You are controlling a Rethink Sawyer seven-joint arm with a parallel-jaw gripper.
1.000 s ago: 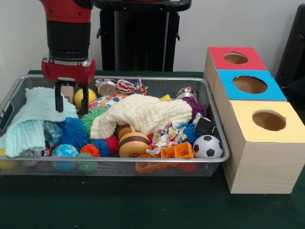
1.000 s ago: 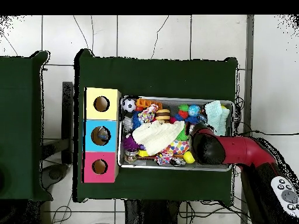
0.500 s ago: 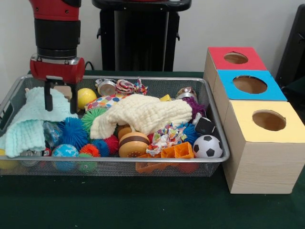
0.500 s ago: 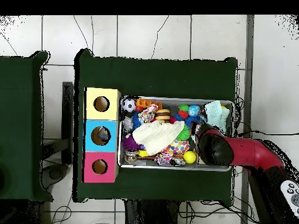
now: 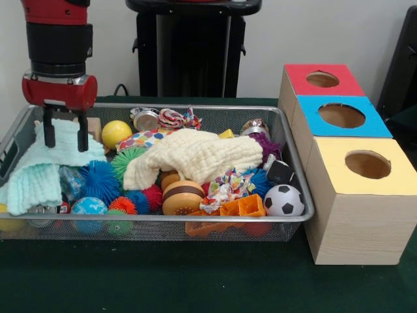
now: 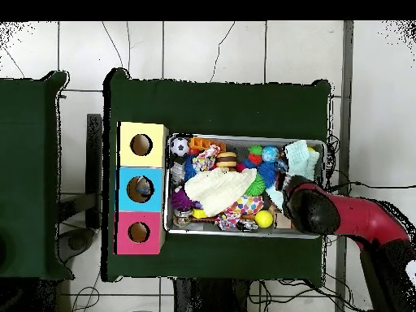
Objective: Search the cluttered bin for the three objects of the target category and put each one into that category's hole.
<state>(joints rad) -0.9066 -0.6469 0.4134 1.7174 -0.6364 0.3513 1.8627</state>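
Three boxes stand in a row beside the wire bin (image 5: 296, 195): a red box (image 5: 322, 79), a blue box (image 5: 342, 116) and a yellow box (image 5: 365, 166), each with one round hole in its top. The overhead view shows something inside the blue box's hole; what it is cannot be made out.

The hand (image 5: 65, 135) hangs over the bin's end farthest from the boxes, above the pale green cloth (image 5: 45, 163). Its two fingers (image 5: 49, 134) are spread apart with nothing between them. In the overhead view the arm (image 6: 341, 218) covers the hand and that corner of the bin.

A cream cloth (image 5: 195, 155) lies across the middle of the bin and hides whatever lies beneath it. Visible around it are a yellow ball (image 5: 116, 134), blue spiky balls (image 5: 101, 179), a toy burger (image 5: 182, 195), a soccer ball (image 5: 284, 201), an orange plastic piece (image 5: 241, 207) and a globe ball (image 5: 88, 207). Items at the bin's bottom show only through the mesh wall. The bin rests on the green worktop (image 5: 195, 280).
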